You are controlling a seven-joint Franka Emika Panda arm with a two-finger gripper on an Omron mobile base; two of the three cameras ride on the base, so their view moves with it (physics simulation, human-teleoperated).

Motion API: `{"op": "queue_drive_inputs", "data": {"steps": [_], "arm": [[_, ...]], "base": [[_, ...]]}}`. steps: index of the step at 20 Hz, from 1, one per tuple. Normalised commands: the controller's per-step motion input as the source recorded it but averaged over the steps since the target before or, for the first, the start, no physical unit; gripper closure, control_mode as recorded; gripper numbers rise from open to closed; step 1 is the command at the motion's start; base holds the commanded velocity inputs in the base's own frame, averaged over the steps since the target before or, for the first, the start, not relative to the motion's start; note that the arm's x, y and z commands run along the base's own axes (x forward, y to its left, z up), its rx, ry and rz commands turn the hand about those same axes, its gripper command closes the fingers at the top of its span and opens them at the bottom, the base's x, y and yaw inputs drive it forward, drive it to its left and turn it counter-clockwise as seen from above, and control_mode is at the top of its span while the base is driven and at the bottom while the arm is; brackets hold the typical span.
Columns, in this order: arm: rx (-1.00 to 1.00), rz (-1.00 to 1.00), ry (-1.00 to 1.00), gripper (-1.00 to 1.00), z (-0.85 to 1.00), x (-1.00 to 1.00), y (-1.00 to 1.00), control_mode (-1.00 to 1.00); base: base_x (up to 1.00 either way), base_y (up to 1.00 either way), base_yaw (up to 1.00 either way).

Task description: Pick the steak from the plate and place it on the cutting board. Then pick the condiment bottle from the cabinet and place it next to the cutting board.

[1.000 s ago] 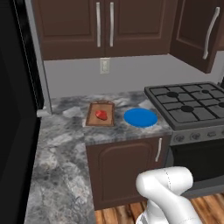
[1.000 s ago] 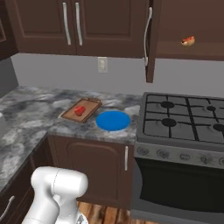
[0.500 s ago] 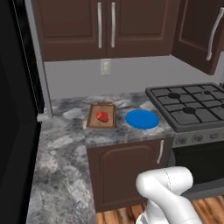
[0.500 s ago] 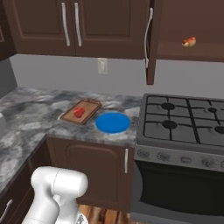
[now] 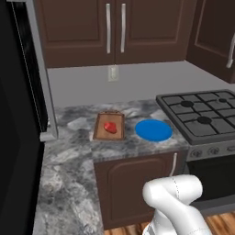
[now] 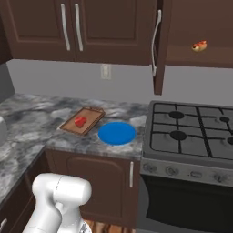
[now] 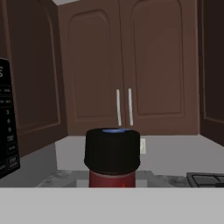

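Grey marbled countertop (image 5: 73, 156) is carrying the rectangular brown wooden cutting board (image 5: 109, 126), with the small red raw steak (image 5: 110, 127) lying on it and the round bright blue plate (image 5: 153, 130) just beside. The gripper's jaws are pinching the black-capped dark red condiment bottle (image 7: 112, 157), facing the dark brown panelled wall cabinet (image 7: 122, 65).

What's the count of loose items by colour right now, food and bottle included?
Red: 2, raw red steak on the brown wooden cutting board; dark red condiment bottle with black cap close in the hand view
Blue: 1, round blue plate
Brown: 2, cutting board; hot dog in a bun on the open cabinet shelf
Total: 5
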Motion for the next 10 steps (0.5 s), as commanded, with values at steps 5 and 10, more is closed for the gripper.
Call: {"op": "queue_drive_inputs", "data": {"steps": [5,10], "arm": [[0.0,0.0,0.0,1.0,0.0,0.0,0.0,1.0],[0.0,0.0,0.0,1.0,0.0,0.0,0.0,1.0]], "base": [[0.33,0.28,0.0],[0.39,0.28,0.0]]}}
